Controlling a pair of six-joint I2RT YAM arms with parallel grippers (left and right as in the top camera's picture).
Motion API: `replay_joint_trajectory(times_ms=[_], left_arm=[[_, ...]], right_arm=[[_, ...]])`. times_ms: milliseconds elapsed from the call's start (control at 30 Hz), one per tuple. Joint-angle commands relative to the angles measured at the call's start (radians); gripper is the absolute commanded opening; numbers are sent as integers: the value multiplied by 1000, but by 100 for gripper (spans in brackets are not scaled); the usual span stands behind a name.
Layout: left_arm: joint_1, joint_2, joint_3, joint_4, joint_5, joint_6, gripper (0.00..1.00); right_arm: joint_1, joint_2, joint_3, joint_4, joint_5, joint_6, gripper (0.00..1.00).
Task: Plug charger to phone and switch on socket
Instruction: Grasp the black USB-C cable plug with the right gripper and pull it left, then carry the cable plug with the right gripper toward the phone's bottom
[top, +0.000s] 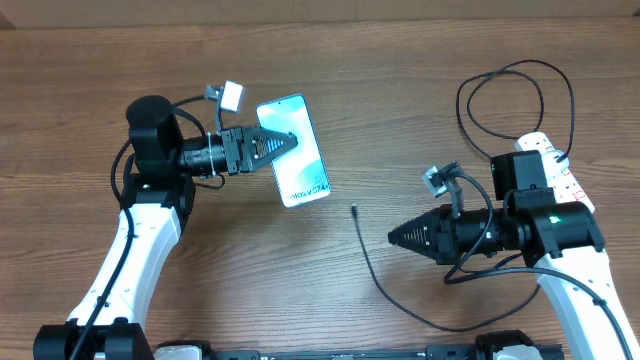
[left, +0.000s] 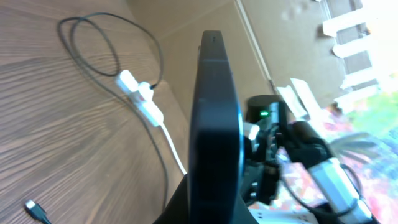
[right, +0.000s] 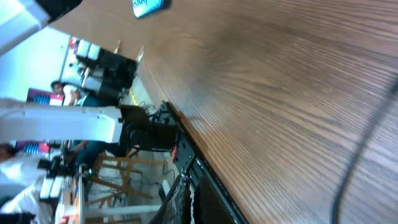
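Charger tip (top: 354, 210) is just ahead of right claw (top: 392, 237), cable crosswise to it. Right & left claw (top: 291, 141) both clenched, right empty, left holding the phone afaict.

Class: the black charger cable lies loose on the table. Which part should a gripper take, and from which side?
Grip the charger just behind its connector tip, descending from above with the jaws across the cable. That free end lies flat and fairly straight on the table, tip aimed roughly towards the phone; the shut right gripper looks nearest.
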Motion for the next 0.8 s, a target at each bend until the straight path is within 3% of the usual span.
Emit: replay_joint_trajectory(times_ms=[0, 133, 200, 233, 433, 600, 767], left_arm=[[-5, -1, 9, 44, 72, -161, 4], [2, -1, 9, 44, 86, -160, 4], [13, -1, 9, 47, 85, -158, 4], [30, -1, 9, 48, 84, -153, 4], [116, -1, 9, 47, 85, -152, 4], [149, -1, 9, 47, 95, -142, 4], [149, -1, 9, 46, 102, -95, 4]], right_arm=[[37, 0, -47, 40, -58, -61, 4], [56, 14, -62, 102, 122, -19, 4], [58, 29, -62, 155, 278, 94, 5], [58, 50, -62, 210, 415, 217, 22], [117, 167, -62, 366, 609, 341, 51], [220, 349, -62, 435, 845, 399, 52], [271, 469, -62, 486, 881, 422, 50]])
